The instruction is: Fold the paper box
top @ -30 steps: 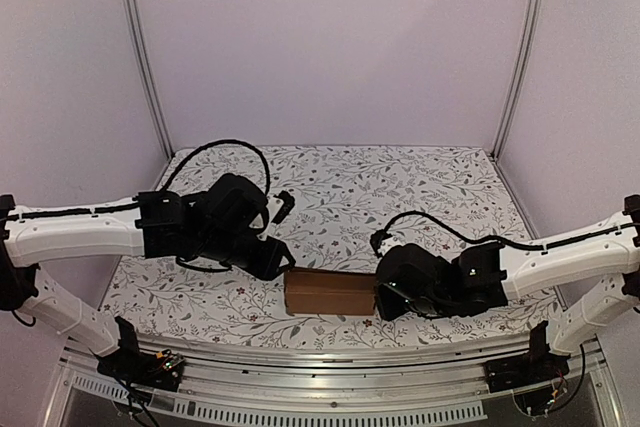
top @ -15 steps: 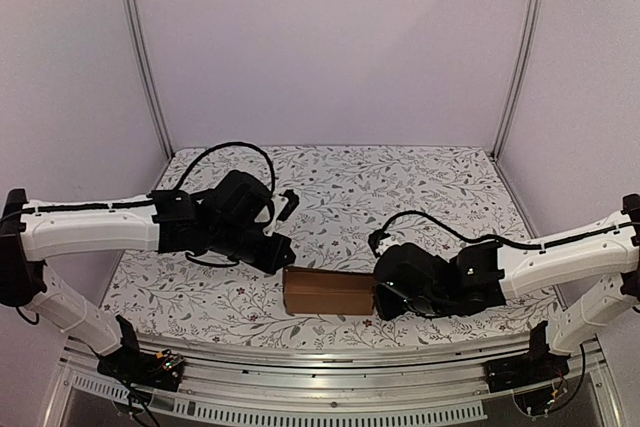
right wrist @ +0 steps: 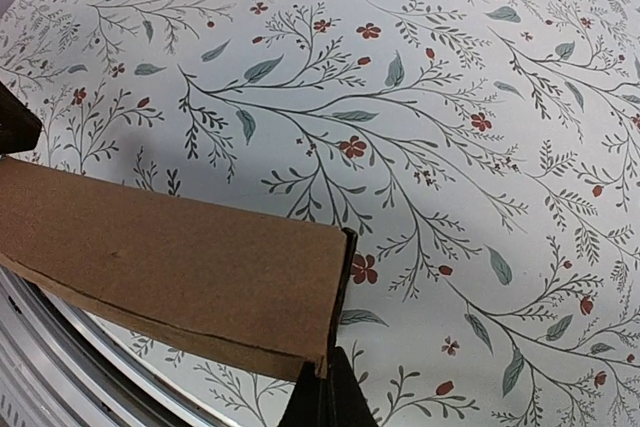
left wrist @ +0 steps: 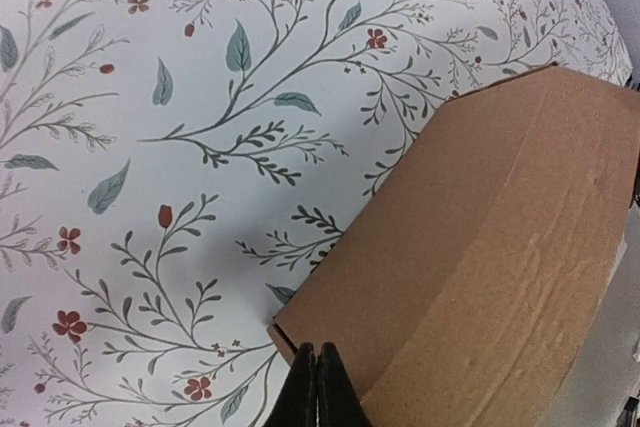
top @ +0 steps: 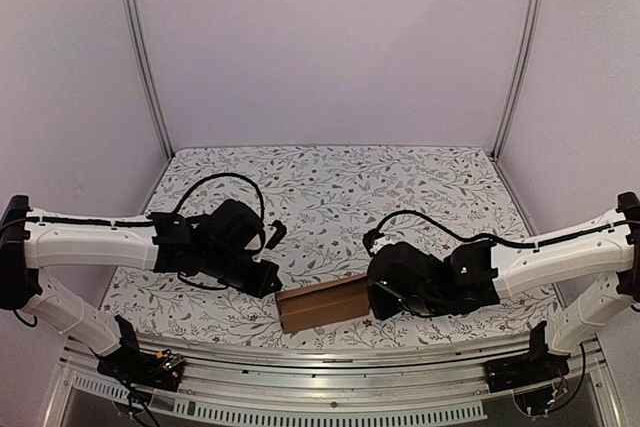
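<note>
The paper box [top: 323,304] is a small brown carton lying slanted near the table's front edge, its right end farther back than its left. My left gripper [top: 272,285] is at its left end. In the left wrist view the gripper [left wrist: 317,349] is shut, its tips resting against the near corner of the box [left wrist: 480,247], with no cardboard showing between them. My right gripper [top: 372,295] is at the box's right end. In the right wrist view that gripper [right wrist: 325,367] is shut on the lower corner of the end edge of the box [right wrist: 170,247].
The floral tablecloth [top: 340,197] stretches behind the box. A metal rail [top: 320,357] runs along the table's front edge just below the box. Lilac walls close in the back and both sides.
The left gripper has shut and moved nearer, down to the box's left corner. The box, level before, now lies slanted with its left end swung nearer.
</note>
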